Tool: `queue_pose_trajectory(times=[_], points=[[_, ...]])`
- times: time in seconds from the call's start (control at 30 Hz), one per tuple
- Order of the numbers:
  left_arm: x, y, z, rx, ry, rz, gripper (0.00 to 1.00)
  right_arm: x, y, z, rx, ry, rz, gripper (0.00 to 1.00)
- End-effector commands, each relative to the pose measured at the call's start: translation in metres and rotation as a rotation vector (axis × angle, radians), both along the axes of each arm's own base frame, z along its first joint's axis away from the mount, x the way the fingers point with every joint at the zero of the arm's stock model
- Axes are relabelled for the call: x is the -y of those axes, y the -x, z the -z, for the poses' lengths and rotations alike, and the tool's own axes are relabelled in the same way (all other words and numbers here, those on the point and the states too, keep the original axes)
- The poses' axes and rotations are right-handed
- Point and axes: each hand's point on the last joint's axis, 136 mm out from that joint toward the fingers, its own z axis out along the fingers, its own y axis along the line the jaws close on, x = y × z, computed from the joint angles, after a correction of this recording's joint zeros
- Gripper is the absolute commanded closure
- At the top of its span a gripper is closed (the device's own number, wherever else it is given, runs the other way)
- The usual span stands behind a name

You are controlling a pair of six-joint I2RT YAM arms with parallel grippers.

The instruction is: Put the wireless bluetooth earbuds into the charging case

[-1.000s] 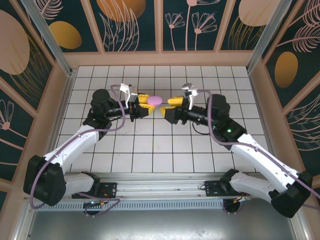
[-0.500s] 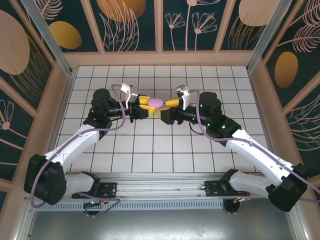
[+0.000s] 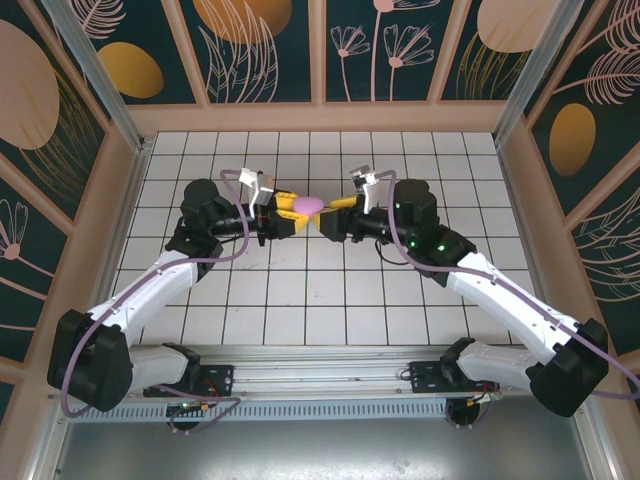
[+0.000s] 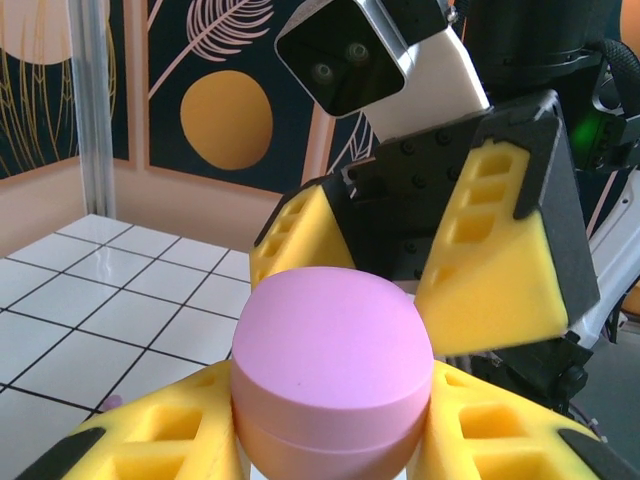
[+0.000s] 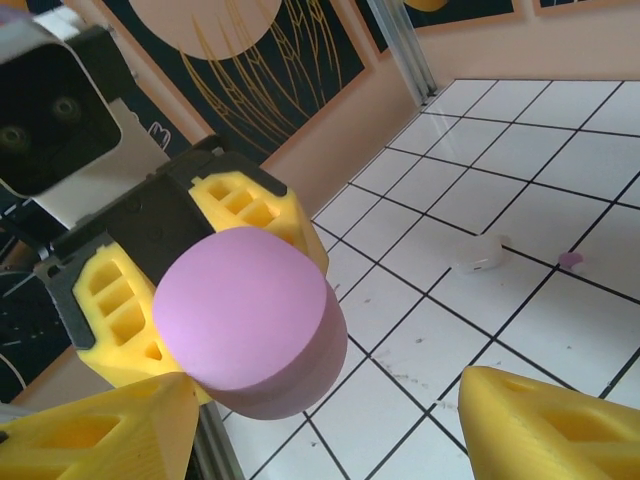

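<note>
The charging case point(image 3: 307, 205) is a round pink-purple box with its lid closed, held above the tiled floor. My left gripper point(image 3: 289, 216) is shut on the case point(image 4: 333, 370), one yellow pad on each side. My right gripper point(image 3: 331, 214) faces it from the right, open, its fingers point(image 4: 500, 270) standing just beyond the case point(image 5: 250, 320) and apart from it. One white earbud point(image 5: 481, 254) lies on a tile beneath, and a small pink speck point(image 5: 571, 260) sits beside it. Another pink speck point(image 4: 110, 402) shows on the floor in the left wrist view.
The white tiled floor point(image 3: 330, 290) is bounded by peach walls point(image 3: 320, 118) and aluminium posts at the corners. Both arms meet over the back middle of the floor.
My right arm has moved left, bringing its open fingers up to the case, and its jaws have narrowed a little. The left gripper has kept still with the case.
</note>
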Motion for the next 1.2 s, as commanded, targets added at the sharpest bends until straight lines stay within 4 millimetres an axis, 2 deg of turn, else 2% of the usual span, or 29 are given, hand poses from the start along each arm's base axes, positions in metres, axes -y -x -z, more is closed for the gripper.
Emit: queue_pose_trajectory(times=[0.0,0.27,0.33,0.5,0.6,1.0,1.17], points=[[0.000,0.020,-0.006,0.040,0.012,0.075,0.92,0.008,-0.019,-0.036,0.036,-0.100,0.061,0.31],[-0.001,0.019,-0.005,0.042,0.010,0.070,0.93,0.002,-0.020,-0.027,-0.002,-0.089,0.020,0.32],[0.000,0.018,-0.005,0.036,0.007,0.070,0.93,-0.002,-0.009,-0.029,0.022,-0.095,-0.044,0.32],[0.001,0.019,-0.005,0.022,0.006,0.085,0.94,-0.003,0.032,-0.044,0.155,-0.126,-0.217,0.30],[0.002,0.020,-0.007,0.013,0.005,0.107,0.93,-0.004,0.042,-0.043,0.202,-0.088,-0.252,0.29],[0.005,0.023,-0.014,-0.015,-0.004,0.174,0.93,-0.015,0.028,-0.027,0.218,0.036,-0.250,0.30],[0.005,0.025,-0.014,-0.014,-0.004,0.179,0.93,-0.016,0.024,-0.024,0.222,0.055,-0.247,0.38]])
